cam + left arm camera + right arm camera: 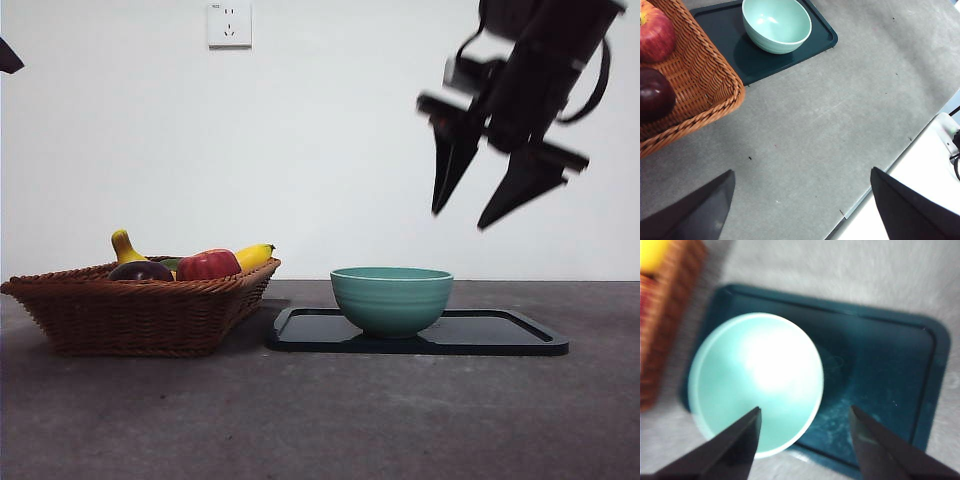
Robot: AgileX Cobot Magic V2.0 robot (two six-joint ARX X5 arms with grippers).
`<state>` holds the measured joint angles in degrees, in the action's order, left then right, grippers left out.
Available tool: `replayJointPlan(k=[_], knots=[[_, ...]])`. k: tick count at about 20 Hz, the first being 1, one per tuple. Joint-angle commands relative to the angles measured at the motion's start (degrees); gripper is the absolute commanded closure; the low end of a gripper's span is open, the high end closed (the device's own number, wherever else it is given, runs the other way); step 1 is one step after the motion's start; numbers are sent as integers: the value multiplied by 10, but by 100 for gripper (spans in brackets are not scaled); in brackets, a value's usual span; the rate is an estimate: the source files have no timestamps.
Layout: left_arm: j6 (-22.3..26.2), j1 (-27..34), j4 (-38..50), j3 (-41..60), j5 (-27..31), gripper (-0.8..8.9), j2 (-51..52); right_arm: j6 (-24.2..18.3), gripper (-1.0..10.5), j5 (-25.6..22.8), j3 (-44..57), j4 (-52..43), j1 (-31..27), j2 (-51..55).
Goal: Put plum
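The plum (140,270) is seen in the basket (140,315), beside a red fruit (208,264) and banana (254,256). The right gripper (470,205) is held released and empty above the bowl (391,298) on the tray (500,335).

wall (330,120): plain white | socket (229,23): high up | table (320,420): grey, matte

Right gripper (468,218) aloft — jaws apart.

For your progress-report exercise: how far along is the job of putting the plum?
Nothing looks done: the plum lies in the basket. In hand: the right end effector hangs open and empty above the bowl and tray. Left: grasping and placing the plum.
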<state>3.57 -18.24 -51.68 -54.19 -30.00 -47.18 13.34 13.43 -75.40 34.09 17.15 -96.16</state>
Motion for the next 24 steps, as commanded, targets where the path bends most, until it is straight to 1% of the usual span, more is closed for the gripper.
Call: replayJointPlan(k=[1,5,7,8,11,14,18,21,24], knots=[[7,-2,-2,-7,-3,381,-3,-6,669,-2,-12,-18,2,-41],[7,-2,-7,-7,-3,381,-3,-6,670,0,-12,-47,3,-87],[7,-2,-7,-7,-3,381,-3,-6,693,0,-12,-58,3,-101],[7,-2,-8,-7,-3,381,-3,-6,718,-2,-12,-59,3,-106],[7,-2,-11,-7,-3,381,-3,-9,846,-2,-12,-74,3,-111],[7,-2,-11,-7,-3,381,-3,-9,916,-1,-12,-83,3,-111],[7,-2,-11,-7,-3,381,-3,-9,937,-3,-12,-84,3,-111],[7,-2,-11,-7,-3,381,-3,-8,937,-26,-12,-93,3,-110],[7,-2,-12,-7,-3,381,-3,-7,937,-26,-12,-100,3,-86]])
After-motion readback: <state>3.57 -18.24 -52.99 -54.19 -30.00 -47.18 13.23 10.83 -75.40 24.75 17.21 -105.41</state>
